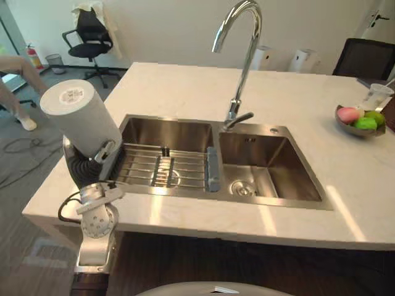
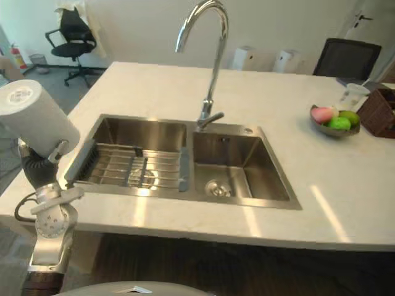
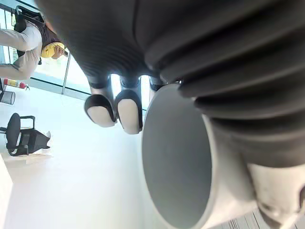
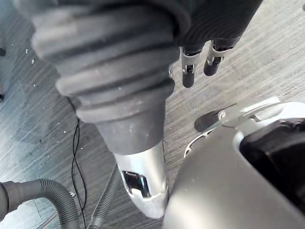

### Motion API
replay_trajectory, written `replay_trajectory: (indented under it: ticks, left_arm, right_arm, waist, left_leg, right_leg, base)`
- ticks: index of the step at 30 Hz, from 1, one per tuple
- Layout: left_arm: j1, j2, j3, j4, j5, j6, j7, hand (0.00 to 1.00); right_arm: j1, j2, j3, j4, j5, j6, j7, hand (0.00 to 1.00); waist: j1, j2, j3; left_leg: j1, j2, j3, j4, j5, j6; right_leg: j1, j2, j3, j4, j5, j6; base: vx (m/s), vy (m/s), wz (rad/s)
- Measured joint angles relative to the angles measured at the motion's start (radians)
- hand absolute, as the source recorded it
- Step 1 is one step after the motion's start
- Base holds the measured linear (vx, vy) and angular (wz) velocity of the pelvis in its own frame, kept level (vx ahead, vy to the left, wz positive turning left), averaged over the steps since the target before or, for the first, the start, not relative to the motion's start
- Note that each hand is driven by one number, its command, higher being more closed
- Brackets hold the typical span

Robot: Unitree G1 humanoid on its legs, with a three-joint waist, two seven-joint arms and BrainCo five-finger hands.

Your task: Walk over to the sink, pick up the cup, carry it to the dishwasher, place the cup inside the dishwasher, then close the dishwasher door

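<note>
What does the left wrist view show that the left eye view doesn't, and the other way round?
Left wrist view: the open mouth and grey inside of the cup, with the fingertips of the left hand beside its rim. Left eye view: the cup's flat white base turned up towards the camera, the double sink, the faucet, the rack in the left basin, and a bowl of fruit. Both: the white cup held in the left hand, and a black office chair in the background.
</note>
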Motion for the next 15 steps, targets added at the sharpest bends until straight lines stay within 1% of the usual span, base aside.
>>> replay_trajectory:
  ticks: [2,3,5,6,7,9,10,12,13,15]
  left_arm:
    - [0.0,0.0,0.0,0.0,0.0,0.0,0.0,1.0]
    - [0.0,-0.002,-0.003,-0.001,0.0,0.0,0.0,1.0]
    - [0.0,-0.016,-0.003,-0.011,0.0,-0.003,0.006,1.0]
    - [-0.001,-0.026,-0.005,-0.02,-0.001,-0.007,0.014,1.0]
    - [-0.005,-0.038,-0.012,-0.031,-0.002,-0.011,0.018,1.0]
    - [-0.005,-0.041,-0.016,-0.026,-0.006,-0.02,0.018,1.0]
    - [-0.005,-0.041,-0.014,-0.026,-0.011,-0.022,0.019,1.0]
    - [-0.005,-0.041,-0.007,-0.015,-0.034,-0.038,0.025,1.0]
    - [-0.003,-0.041,-0.002,-0.007,-0.041,-0.039,0.029,1.0]
    - [0.012,-0.043,0.01,0.031,-0.05,-0.04,0.061,1.0]
  right_arm:
    - [0.0,0.0,0.0,0.0,0.0,0.0,0.0,0.0]
    - [0.011,-0.001,0.0,0.002,0.0,0.0,0.0,0.0]
    - [0.012,-0.001,-0.004,0.004,0.001,-0.002,0.004,0.0]
    - [0.021,0.002,-0.013,0.004,0.011,-0.011,0.02,0.0]
    - [0.032,0.006,-0.019,0.004,0.035,-0.026,0.034,0.0]
    - [0.056,0.015,-0.049,0.004,0.087,-0.044,0.054,0.0]
    - [0.065,0.019,-0.059,0.004,0.1,-0.051,0.065,0.0]
    - [0.1,0.033,-0.092,0.004,0.15,-0.09,0.09,0.0]
    - [0.106,0.035,-0.099,0.005,0.161,-0.097,0.097,0.0]
    - [0.126,0.039,-0.107,0.013,0.175,-0.142,0.124,0.0]
  waist:
    - [0.0,0.0,0.0]
    - [-0.005,-0.002,-0.002]
    - [-0.006,-0.002,-0.005]
    - [-0.013,0.005,-0.011]
    - [-0.032,-0.007,-0.023]
    - [-0.046,0.003,-0.018]
    - [-0.049,0.001,-0.02]
    - [-0.049,0.005,-0.02]
    - [-0.049,0.006,-0.02]
    - [-0.049,0.011,-0.02]
  left_leg:
    - [0.0,0.0,0.0,0.0,0.0,0.0]
    - [0.0,0.004,0.003,0.0,0.001,-0.001]
    - [-0.002,0.008,0.022,0.002,-0.001,-0.004]
    - [-0.016,0.01,0.029,0.001,-0.005,-0.009]
    - [-0.031,0.01,0.022,0.001,-0.005,-0.01]
    - [-0.029,0.007,0.017,0.002,-0.003,-0.004]
    - [-0.029,0.006,0.014,0.005,-0.003,-0.004]
    - [-0.032,0.003,-0.004,0.007,-0.004,-0.002]
    - [-0.032,0.002,-0.008,0.007,-0.004,-0.002]
    - [-0.04,-0.004,-0.044,0.007,0.0,0.001]
  right_leg:
    - [0.0,0.0,0.0,0.0,0.0,0.0]
    - [-0.002,0.0,0.009,-0.001,0.001,0.0]
    - [-0.017,0.004,0.037,-0.002,0.005,-0.001]
    - [-0.037,0.004,0.034,-0.003,0.005,-0.003]
    - [-0.046,0.003,0.026,-0.003,0.005,-0.003]
    - [-0.044,0.001,0.022,-0.003,0.003,-0.002]
    - [-0.043,0.001,0.02,-0.003,0.001,-0.001]
    - [-0.037,-0.002,0.002,-0.002,-0.002,0.002]
    - [-0.035,-0.002,-0.001,-0.002,-0.004,0.002]
    - [-0.023,-0.007,-0.04,0.012,-0.018,0.005]
  base:
    - [0.0,0.0,0.0]
    - [0.0,-0.001,-0.13]
    - [-0.01,-0.003,-0.26]
    - [0.0,-0.011,-0.13]
    - [0.01,-0.012,-0.03]
    - [0.03,-0.005,0.07]
    - [0.04,-0.003,0.09]
    - [0.05,-0.005,0.17]
    - [0.05,-0.011,0.24]
    - [0.05,-0.016,0.44]
